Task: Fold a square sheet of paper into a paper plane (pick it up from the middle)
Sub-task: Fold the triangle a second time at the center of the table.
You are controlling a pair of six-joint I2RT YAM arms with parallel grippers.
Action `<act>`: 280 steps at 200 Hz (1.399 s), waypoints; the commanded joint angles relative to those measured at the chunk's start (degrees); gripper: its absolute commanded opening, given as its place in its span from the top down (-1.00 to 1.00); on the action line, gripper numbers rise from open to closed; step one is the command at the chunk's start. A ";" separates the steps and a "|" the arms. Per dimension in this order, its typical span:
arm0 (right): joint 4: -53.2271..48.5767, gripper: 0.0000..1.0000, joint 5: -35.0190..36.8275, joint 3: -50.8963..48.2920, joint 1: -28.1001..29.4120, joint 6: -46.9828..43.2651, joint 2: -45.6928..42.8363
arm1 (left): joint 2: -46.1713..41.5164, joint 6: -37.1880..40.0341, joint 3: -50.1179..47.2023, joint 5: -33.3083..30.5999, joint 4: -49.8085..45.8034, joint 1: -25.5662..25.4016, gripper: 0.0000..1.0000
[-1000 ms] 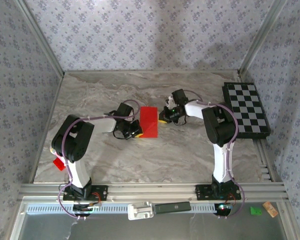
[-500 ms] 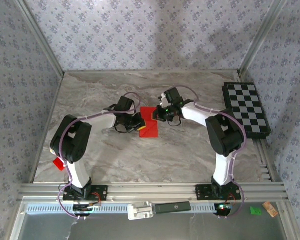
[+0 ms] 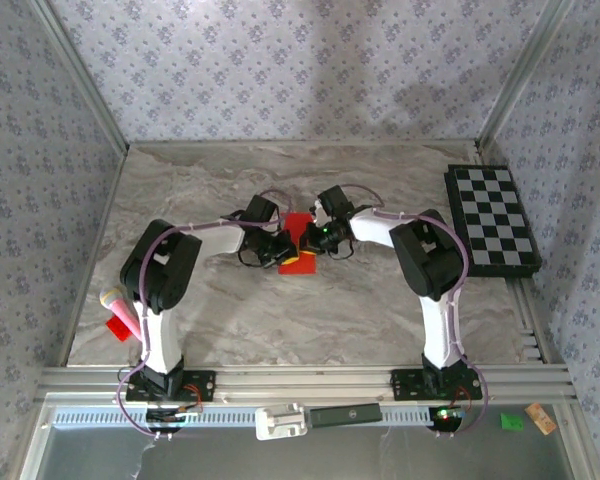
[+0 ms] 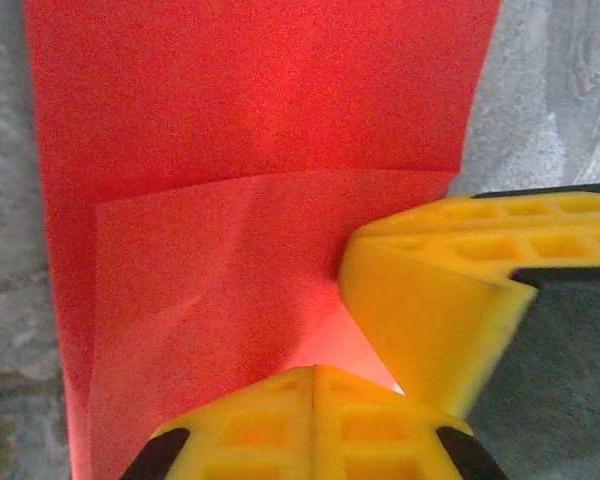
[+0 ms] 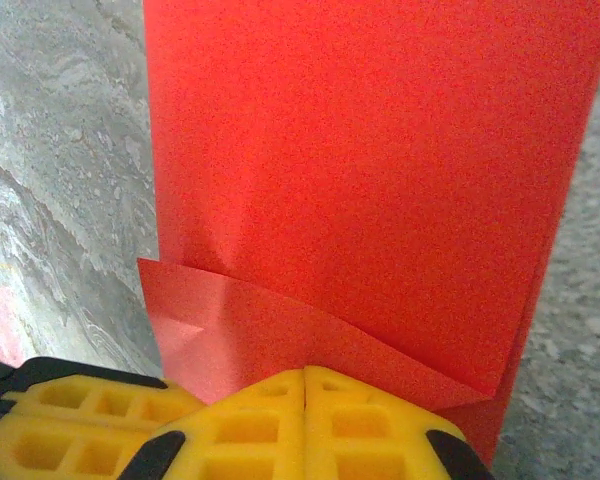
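Top external view, frame centre: left jaws and right jaws, both fully closed, gripping nothing, rest their tips on the folded square sheet of paper (image 3: pixel 298 264).

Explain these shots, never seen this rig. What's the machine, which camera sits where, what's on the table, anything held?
Two small robot arms are bolted at the near table edge. The wide picture looks down from above and behind them; the two close-ups come from cameras on each wrist. On the marble table lie a folded red paper, a chequered board far right and a small red scrap near left. The left fingers and right fingers are shut, tips pressing on the paper from opposite sides; nothing looks clamped.
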 commanded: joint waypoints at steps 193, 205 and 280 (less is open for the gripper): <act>-12.14 0.97 5.07 3.94 -1.67 -5.19 5.04 | -12.06 -0.85 -16.91 2.34 4.23 2.72 0.70; -11.03 0.97 3.17 4.44 -1.70 -5.11 3.92 | -13.72 -1.50 -15.56 2.75 5.09 2.77 0.67; -2.59 0.52 4.28 -0.01 -2.16 4.32 -8.18 | -7.43 -2.61 -3.94 -0.95 1.07 2.81 0.65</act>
